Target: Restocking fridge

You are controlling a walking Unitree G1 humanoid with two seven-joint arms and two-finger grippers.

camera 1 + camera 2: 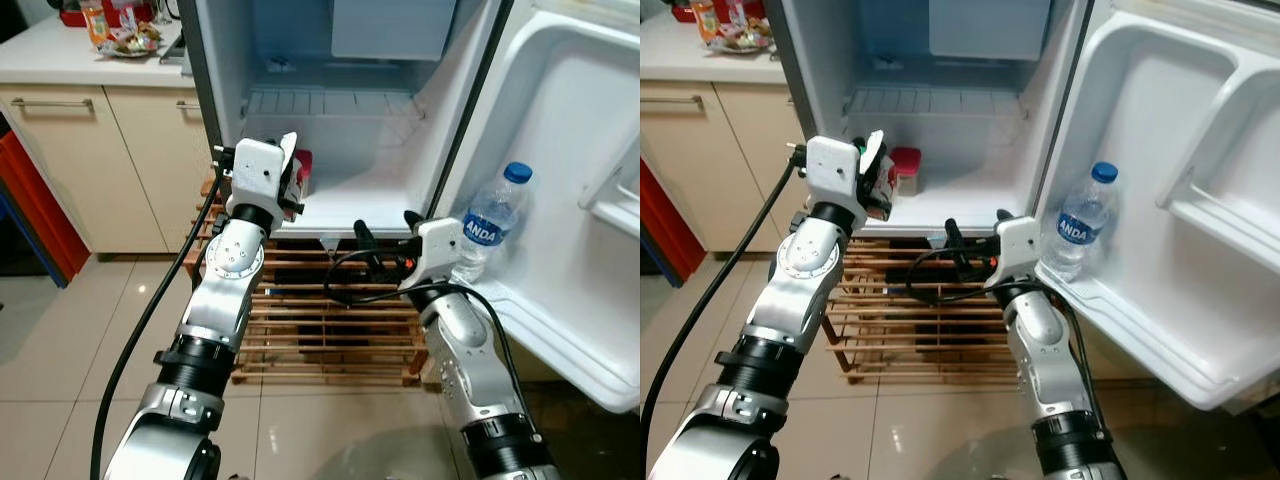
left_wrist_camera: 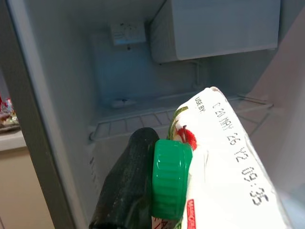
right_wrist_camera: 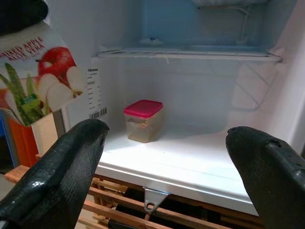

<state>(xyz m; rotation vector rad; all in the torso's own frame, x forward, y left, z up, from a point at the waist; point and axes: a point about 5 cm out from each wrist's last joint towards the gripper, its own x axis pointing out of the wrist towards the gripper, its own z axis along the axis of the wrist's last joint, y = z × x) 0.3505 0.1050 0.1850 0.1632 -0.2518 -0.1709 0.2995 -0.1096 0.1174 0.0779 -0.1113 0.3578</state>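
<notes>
My left gripper (image 1: pixel 872 178) is pinched on a white juice carton with a green screw cap and apple artwork (image 2: pixel 224 162), holding it at the near left edge of the small white open fridge (image 1: pixel 350 110), just at the lip of the bottom shelf. In the left wrist view one black finger (image 2: pixel 126 186) presses right against the cap; the second finger is hidden behind the carton, so I can only judge the hold from the carton sitting up in the air between them. The printed use-by date is legible there, while the head cameras give me just a sliver of the carton behind the wrist housing.

My right gripper (image 1: pixel 385 235) hangs spread wide, empty, just in front of the shelf's near edge, to the right of the carton. Its wrist view shows both fingertips (image 3: pixel 62 176) well apart, touching nothing.

Between them, far back on the shelf's left side, stands a small clear tub with a red lid (image 3: pixel 143 120); from the head it is half hidden behind the left wrist.

A clear water bottle with a blue cap (image 1: pixel 1082 222) stands in the door's lower rack, on the right. The fridge sits on a slatted wooden pallet (image 1: pixel 320 330).
</notes>
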